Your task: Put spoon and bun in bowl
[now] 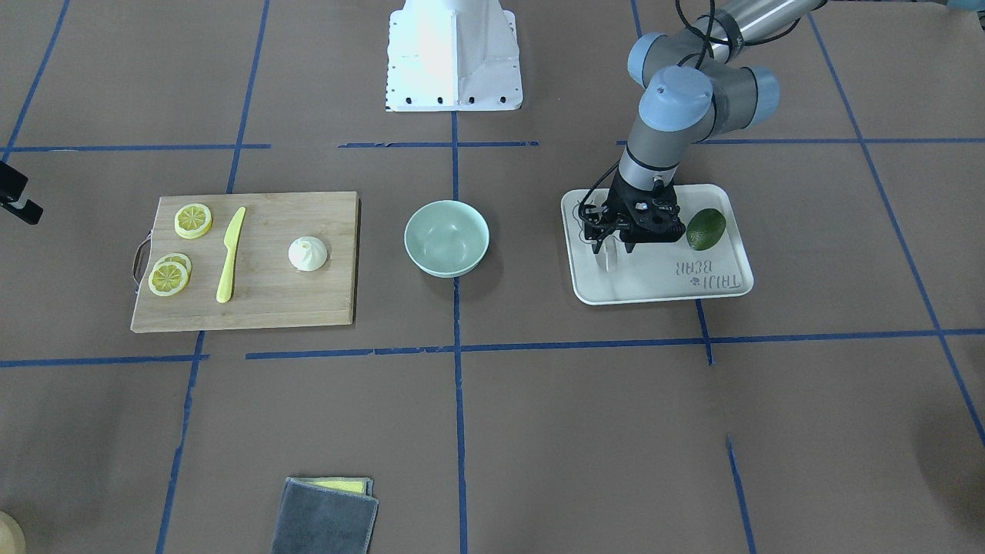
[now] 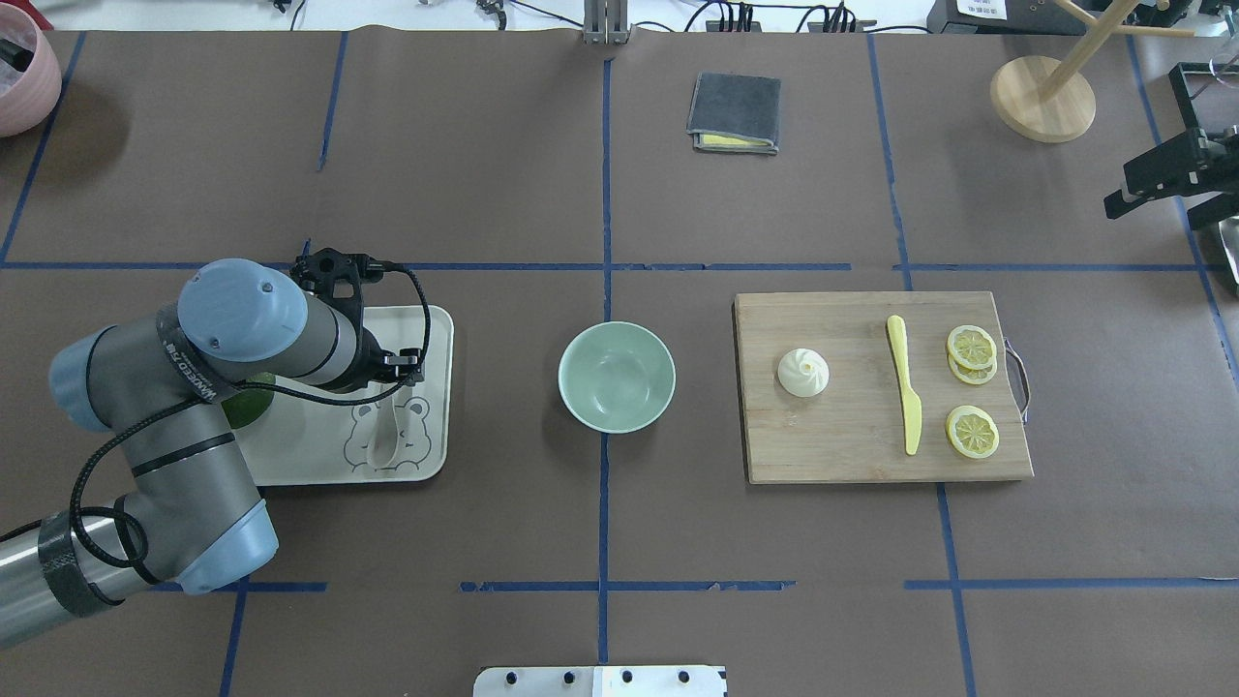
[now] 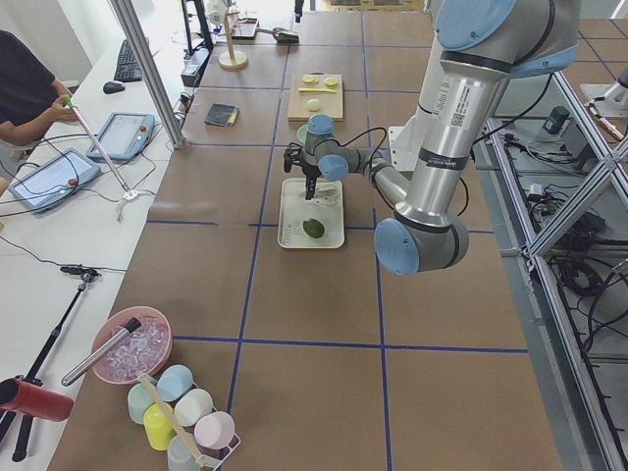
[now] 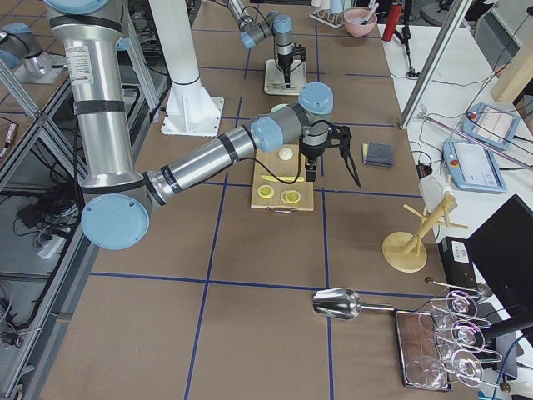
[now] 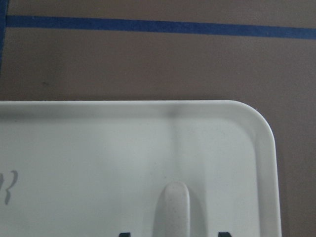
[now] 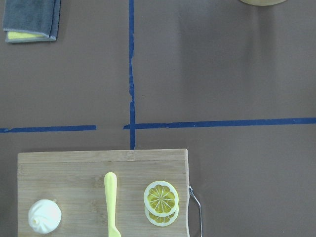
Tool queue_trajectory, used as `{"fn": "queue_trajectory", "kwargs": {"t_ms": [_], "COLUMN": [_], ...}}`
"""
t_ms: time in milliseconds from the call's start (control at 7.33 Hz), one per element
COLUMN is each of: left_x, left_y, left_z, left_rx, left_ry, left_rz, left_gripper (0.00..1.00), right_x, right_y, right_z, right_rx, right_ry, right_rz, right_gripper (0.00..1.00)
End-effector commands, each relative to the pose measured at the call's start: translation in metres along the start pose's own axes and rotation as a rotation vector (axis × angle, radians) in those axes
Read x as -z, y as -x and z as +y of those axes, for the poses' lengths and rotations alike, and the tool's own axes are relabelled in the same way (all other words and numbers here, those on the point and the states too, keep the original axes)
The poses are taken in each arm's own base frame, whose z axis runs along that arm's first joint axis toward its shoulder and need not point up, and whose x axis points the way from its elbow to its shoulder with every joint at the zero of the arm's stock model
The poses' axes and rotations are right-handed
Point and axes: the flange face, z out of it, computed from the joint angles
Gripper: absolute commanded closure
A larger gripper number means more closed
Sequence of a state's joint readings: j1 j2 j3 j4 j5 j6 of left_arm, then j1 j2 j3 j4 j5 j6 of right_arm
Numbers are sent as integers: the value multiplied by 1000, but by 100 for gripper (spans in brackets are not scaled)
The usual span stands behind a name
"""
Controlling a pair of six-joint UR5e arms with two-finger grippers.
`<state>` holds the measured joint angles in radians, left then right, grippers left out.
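Note:
The off-white spoon [image 1: 607, 258] lies on the white tray [image 1: 662, 286]; in the overhead view the spoon [image 2: 383, 438] rests on the tray's bear drawing. My left gripper [image 1: 612, 248] is low over it and open. In the left wrist view its fingertips [image 5: 223, 233] stand on either side of the spoon handle [image 5: 171, 207]. The mint-green bowl [image 1: 446, 238] stands empty at the table's middle. The white bun [image 1: 308, 253] sits on the wooden cutting board [image 1: 308, 308]. My right gripper [image 4: 309, 171] hangs high above the board; it is open.
A green avocado [image 1: 706, 228] lies on the tray beside the left gripper. A yellow plastic knife [image 1: 229, 254] and lemon slices [image 1: 192, 220] share the board with the bun. A folded grey cloth [image 2: 734, 113] and a wooden stand [image 2: 1043, 97] are at the far side.

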<state>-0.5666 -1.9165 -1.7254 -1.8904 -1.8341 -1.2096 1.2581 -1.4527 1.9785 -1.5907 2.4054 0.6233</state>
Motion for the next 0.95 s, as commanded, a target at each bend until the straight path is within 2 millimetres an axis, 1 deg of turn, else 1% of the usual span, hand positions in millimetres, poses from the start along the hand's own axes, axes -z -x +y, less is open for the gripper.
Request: {"fn": "queue_trajectory", "kwargs": {"t_ms": [0,136,273,409,545,682,818], "left_x": [-2,-2,-3,-4,-1,-1,7], "left_y": [0,0,0,0,-2,-2,-3], "left_z": [2,2,4,4,4,4,3], "left_rx": [-2,-1,-1,-1,-1,-1,0], "left_ry": [5,6,10,12,15,16,11], "left_rz": [-3,-6,-8,-13,-11,-10,-7], "left_gripper": [47,53,66,73,89,100,100], "right_x": [-9,-15,-25,-33,-47,-60,-70], "right_y": [28,44,68,93,113,126,137], "right_z": [-2,-3,-2,0,7,14,20], "right_rx": [-9,-9,-22,-28,-38,-36,-48], "right_ry": [3,4,5,-4,-22,-38,-42], "right_rz": [1,2,10,10,3,-1,3], "right_gripper": [0,0,0,0,0,0,0]}}
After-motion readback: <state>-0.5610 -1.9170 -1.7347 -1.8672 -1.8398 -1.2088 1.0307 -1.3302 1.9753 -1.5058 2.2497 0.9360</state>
